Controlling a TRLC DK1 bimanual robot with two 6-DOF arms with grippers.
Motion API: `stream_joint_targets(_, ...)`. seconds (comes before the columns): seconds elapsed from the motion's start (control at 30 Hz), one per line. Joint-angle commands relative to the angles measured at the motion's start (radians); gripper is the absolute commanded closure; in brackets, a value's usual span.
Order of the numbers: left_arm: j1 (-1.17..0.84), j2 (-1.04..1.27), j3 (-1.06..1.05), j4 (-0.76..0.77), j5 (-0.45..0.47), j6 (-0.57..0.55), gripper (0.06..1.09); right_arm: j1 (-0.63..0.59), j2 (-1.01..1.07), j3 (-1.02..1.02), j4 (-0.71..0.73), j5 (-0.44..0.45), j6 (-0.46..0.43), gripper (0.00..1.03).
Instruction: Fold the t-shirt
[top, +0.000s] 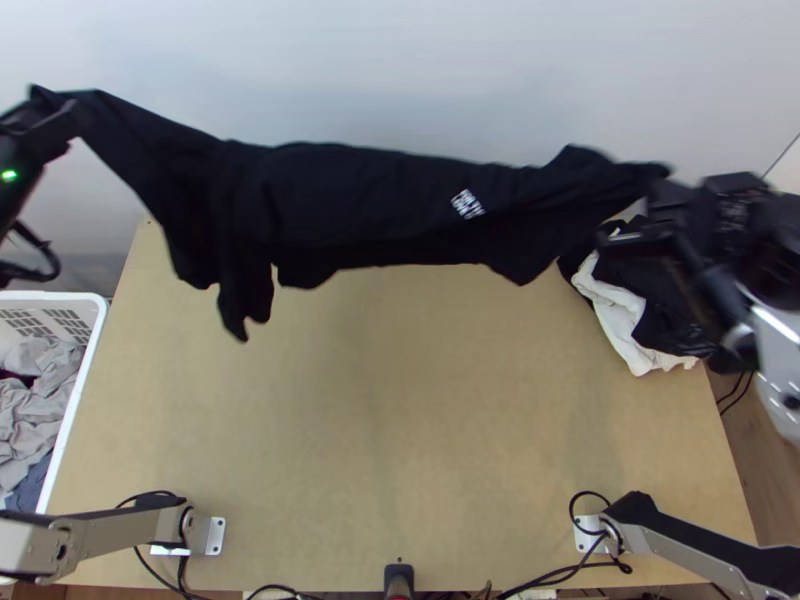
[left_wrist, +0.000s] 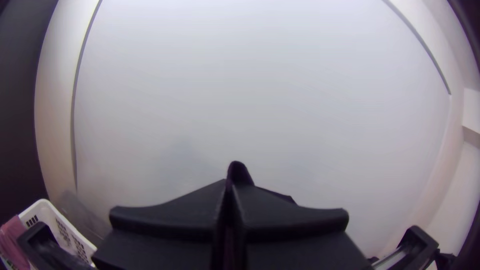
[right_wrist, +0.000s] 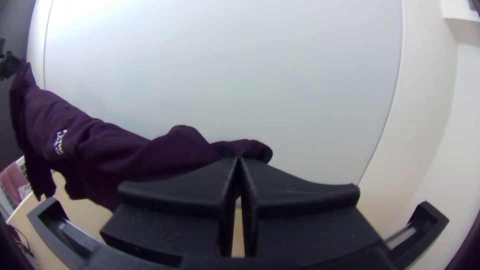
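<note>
Closest to the camera, at the far left, is the left gripper (top: 78, 113), raised, with its two wide black fingers pressed together on one end of a black cloth t-shirt (top: 350, 200) with small white print. Below this gripper is a white plastic basket (top: 87, 365), beside the light wooden table (top: 400, 400), and inside it lie crumpled grey clothes (top: 40, 370). From the left gripper the t-shirt goes across to the right, lifted in the air near the far edge of the table. It is stretched in a long band with folds, and some loose parts hang down, the longest one at the left side. At right, a bunched pile of black and white cloth (top: 620, 310) lies on the table. Above it is the right gripper (top: 668, 190), its fingers also closed, pinching the other end of the t-shirt.
</note>
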Motion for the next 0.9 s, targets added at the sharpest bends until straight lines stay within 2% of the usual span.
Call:
stream_joint_targets(0.0,-0.112,-0.075,0.034,-0.081,-0.006,0.042,1.05,0.034,-0.088,0.024,0.125,0.164,-0.185,1.0)
stream_joint_targets(0.13,-0.245,-0.174,-0.195,-0.153,0.008,0.021,1.05,0.047,-0.13,-0.005,0.059,0.168,-0.18,1.0)
stream_joint_targets(0.2,-0.293,-0.233,-0.333,-0.17,0.072,-0.008,1.05,0.067,-0.148,-0.028,0.004,0.168,-0.156,1.0)
stream_joint_targets(0.23,-0.301,-0.254,-0.391,-0.173,0.086,-0.017,1.05,0.08,-0.154,-0.031,-0.046,0.167,-0.125,1.0)
stream_joint_targets(0.37,-0.327,-0.32,-0.588,-0.221,0.253,-0.053,1.05,0.133,-0.17,-0.056,-0.264,0.161,0.039,1.0)
stream_joint_targets(0.43,-0.327,-0.342,-0.716,-0.201,0.278,-0.065,1.05,0.15,-0.188,-0.108,-0.347,0.124,0.106,1.0)
stream_joint_targets(0.63,-0.27,-0.357,-1.068,-0.018,0.29,-0.031,1.04,0.132,-0.25,-0.372,-0.361,-0.028,0.185,1.0)
stream_joint_targets(0.77,-0.238,-0.268,-1.125,0.135,0.29,-0.042,1.04,0.067,-0.216,-0.442,-0.304,-0.128,0.234,1.0)
stream_joint_targets(0.87,-0.198,-0.141,-1.078,0.199,0.29,-0.076,1.04,-0.045,-0.174,-0.472,-0.252,-0.226,0.237,1.0)
